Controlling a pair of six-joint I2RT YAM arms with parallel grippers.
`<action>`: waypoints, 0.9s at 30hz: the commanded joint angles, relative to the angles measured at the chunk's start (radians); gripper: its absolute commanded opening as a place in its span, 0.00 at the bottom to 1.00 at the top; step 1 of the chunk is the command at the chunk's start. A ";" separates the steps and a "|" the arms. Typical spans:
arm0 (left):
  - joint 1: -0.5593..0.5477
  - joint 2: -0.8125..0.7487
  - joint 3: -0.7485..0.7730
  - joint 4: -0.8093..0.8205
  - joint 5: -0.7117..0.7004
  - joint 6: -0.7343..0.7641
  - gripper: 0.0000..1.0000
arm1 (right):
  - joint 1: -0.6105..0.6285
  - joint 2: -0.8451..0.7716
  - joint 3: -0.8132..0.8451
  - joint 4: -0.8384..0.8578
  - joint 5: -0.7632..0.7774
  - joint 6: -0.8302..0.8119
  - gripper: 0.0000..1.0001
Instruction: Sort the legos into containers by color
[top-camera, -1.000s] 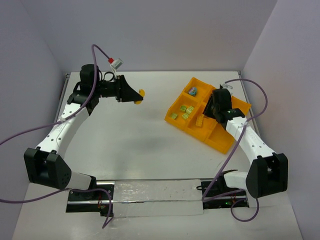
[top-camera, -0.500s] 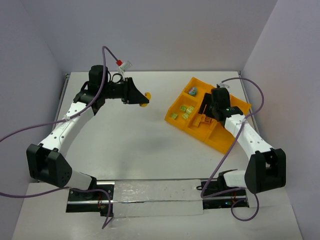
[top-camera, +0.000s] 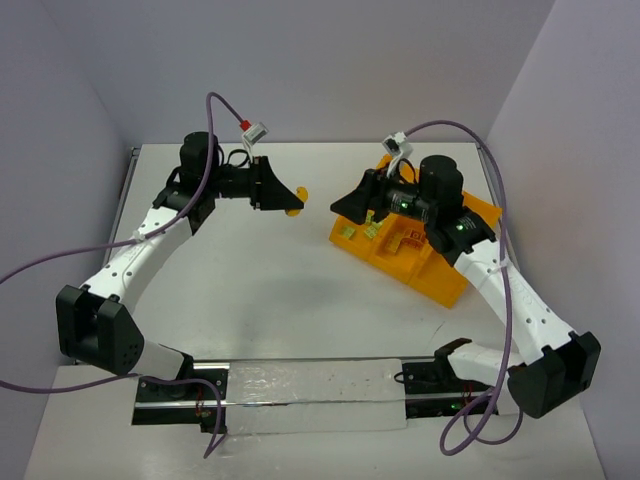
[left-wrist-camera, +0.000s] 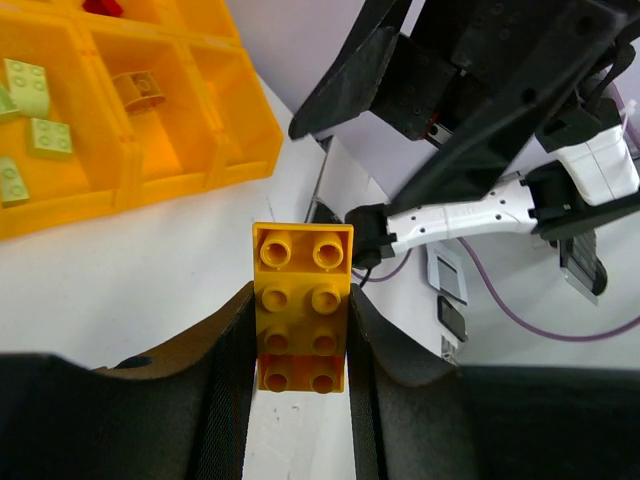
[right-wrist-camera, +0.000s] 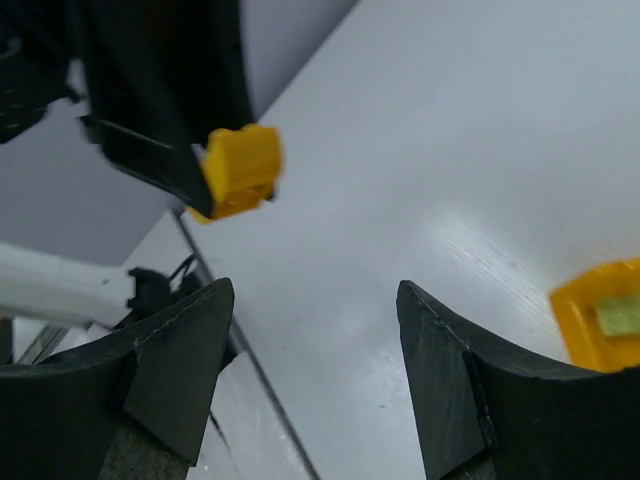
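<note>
Left wrist view is showing the left gripper (left-wrist-camera: 300, 305) clamping just the lower half of a yellow lego (left-wrist-camera: 303, 262) mid-frame, short of the tray (left-wrist-camera: 110, 205) at upper left, while the right gripper (right-wrist-camera: 312, 300) is gaping empty toward it, risking a clash or a drop.

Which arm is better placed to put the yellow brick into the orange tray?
Left. Its jaws are shut on the yellow brick and face the tray. The right arm is at the tray, but its jaws are open and empty.
</note>
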 joint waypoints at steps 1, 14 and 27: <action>-0.021 -0.022 -0.012 0.099 0.065 -0.025 0.00 | 0.027 0.048 0.061 0.158 -0.161 0.059 0.74; -0.027 -0.046 -0.012 0.097 0.072 -0.016 0.00 | 0.055 0.221 0.157 0.385 -0.353 0.225 0.74; -0.028 -0.056 -0.002 0.073 0.072 0.006 0.00 | 0.096 0.283 0.145 0.470 -0.421 0.271 0.55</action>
